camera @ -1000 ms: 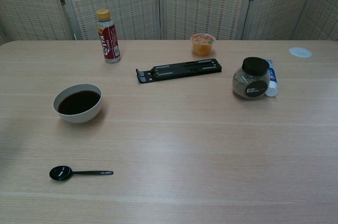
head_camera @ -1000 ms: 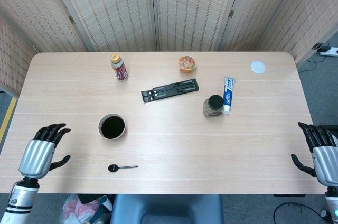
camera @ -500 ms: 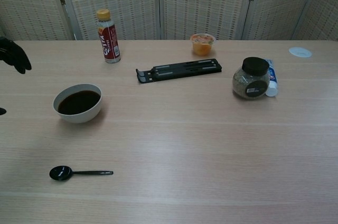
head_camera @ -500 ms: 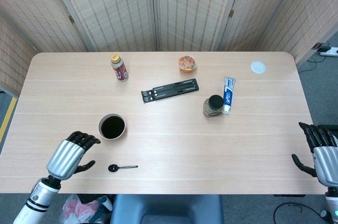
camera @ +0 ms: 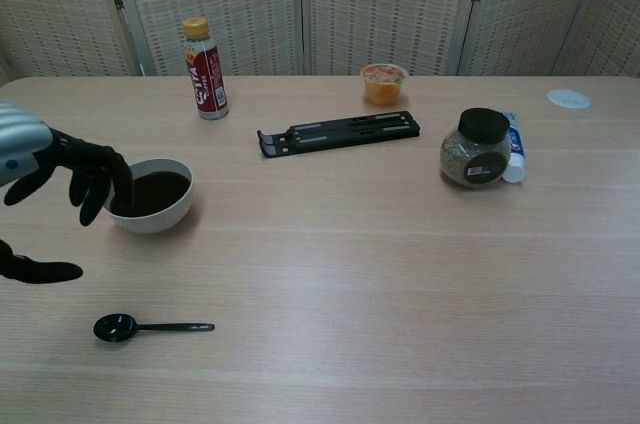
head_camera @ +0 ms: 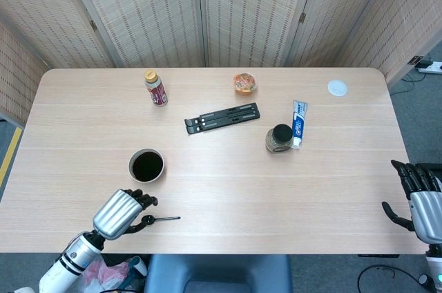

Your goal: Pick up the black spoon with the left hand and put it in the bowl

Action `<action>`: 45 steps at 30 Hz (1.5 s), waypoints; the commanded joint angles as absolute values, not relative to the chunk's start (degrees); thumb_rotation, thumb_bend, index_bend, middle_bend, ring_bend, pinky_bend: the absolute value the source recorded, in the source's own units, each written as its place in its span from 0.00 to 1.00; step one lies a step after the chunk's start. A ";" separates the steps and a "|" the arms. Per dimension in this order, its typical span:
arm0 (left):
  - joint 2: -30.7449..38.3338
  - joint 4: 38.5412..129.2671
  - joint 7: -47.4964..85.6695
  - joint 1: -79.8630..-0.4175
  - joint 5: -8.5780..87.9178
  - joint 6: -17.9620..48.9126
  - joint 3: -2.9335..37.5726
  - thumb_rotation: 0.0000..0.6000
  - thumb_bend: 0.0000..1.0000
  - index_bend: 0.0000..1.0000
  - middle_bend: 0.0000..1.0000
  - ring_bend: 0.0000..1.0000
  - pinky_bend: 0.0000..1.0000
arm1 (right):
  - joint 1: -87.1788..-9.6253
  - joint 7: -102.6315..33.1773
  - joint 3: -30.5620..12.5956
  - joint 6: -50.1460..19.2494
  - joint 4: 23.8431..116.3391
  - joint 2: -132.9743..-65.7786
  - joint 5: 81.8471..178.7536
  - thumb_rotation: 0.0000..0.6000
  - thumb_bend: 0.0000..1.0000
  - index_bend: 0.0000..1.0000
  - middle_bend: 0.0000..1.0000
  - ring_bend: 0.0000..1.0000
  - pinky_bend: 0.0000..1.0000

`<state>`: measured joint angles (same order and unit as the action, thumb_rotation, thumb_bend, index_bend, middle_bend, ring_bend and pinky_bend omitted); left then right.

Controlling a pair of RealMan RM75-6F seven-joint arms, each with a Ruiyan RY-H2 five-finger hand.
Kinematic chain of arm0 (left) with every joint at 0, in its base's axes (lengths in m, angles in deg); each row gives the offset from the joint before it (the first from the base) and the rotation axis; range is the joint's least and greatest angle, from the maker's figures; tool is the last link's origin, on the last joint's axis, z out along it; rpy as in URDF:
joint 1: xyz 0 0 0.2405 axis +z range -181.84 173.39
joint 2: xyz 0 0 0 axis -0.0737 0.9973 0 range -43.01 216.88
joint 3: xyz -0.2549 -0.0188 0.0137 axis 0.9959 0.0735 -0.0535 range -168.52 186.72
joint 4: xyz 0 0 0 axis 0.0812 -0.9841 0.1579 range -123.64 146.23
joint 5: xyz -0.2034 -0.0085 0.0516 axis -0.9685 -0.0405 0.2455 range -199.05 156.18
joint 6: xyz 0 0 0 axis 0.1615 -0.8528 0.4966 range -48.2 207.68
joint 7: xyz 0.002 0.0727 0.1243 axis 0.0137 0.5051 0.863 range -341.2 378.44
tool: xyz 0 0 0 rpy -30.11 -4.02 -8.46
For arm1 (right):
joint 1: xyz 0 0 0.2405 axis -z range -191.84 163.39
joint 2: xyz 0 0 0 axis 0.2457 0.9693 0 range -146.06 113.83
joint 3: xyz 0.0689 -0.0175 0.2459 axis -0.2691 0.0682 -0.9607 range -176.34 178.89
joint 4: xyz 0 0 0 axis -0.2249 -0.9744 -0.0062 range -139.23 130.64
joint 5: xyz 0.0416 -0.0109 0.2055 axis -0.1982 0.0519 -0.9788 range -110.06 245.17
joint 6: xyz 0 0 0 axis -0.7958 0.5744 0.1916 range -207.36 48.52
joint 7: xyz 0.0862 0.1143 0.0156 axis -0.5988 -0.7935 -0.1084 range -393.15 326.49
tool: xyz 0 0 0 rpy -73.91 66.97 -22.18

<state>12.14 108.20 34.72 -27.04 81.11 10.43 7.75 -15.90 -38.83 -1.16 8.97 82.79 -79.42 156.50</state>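
Note:
The black spoon (head_camera: 164,219) (camera: 145,327) lies flat near the table's front edge, bowl end to the left, handle pointing right. A white bowl (head_camera: 146,166) (camera: 149,195) of dark liquid stands just behind it. My left hand (head_camera: 123,212) (camera: 55,189) hovers over the spoon's bowl end in the head view; the chest view shows it above and left of the spoon, fingers apart, holding nothing. My right hand (head_camera: 420,197) hovers open at the table's right front corner, far from both.
A black folding stand (head_camera: 222,118), a sauce bottle (head_camera: 156,88), an orange cup (head_camera: 245,83), a lidded jar (head_camera: 278,139), a toothpaste tube (head_camera: 298,122) and a white lid (head_camera: 337,87) sit further back. Folding screens close off the rear.
My left hand has swept rightward from the table's left front edge to just over the spoon's bowl end. The spoon, the bowl and my right hand have stayed put.

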 commanded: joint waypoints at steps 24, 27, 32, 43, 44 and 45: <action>-1.32 91.72 33.70 -29.74 78.50 15.36 5.04 1.00 0.20 0.46 0.76 0.67 0.93 | -15.79 -38.67 -1.10 8.82 82.94 -79.36 156.38 1.00 0.22 0.00 0.13 0.13 0.09; -2.48 90.53 33.86 -29.84 77.49 15.77 5.23 1.00 0.20 0.46 0.77 0.68 0.93 | -15.80 -38.49 -1.10 8.83 83.13 -79.29 156.46 1.00 0.22 0.00 0.13 0.13 0.09; -4.02 90.49 35.84 -30.27 74.67 17.76 6.03 1.00 0.20 0.46 0.79 0.69 0.93 | -15.75 -38.32 -1.09 8.80 83.25 -79.31 156.38 1.00 0.23 0.00 0.13 0.13 0.09; -6.24 88.27 37.89 -31.10 71.42 19.55 6.59 1.00 0.20 0.46 0.80 0.70 0.93 | -15.54 -38.52 -1.09 8.82 83.06 -79.26 156.12 1.00 0.22 0.00 0.13 0.13 0.09; -6.29 88.01 37.89 -31.12 71.28 19.52 6.59 1.00 0.20 0.46 0.80 0.70 0.93 | -15.55 -38.52 -1.08 8.80 83.05 -79.27 156.14 1.00 0.23 0.00 0.13 0.13 0.09; -6.33 87.74 37.94 -31.13 71.15 19.47 6.60 1.00 0.20 0.46 0.80 0.70 0.93 | -15.55 -38.51 -1.08 8.79 83.01 -79.28 156.13 1.00 0.23 0.00 0.13 0.13 0.09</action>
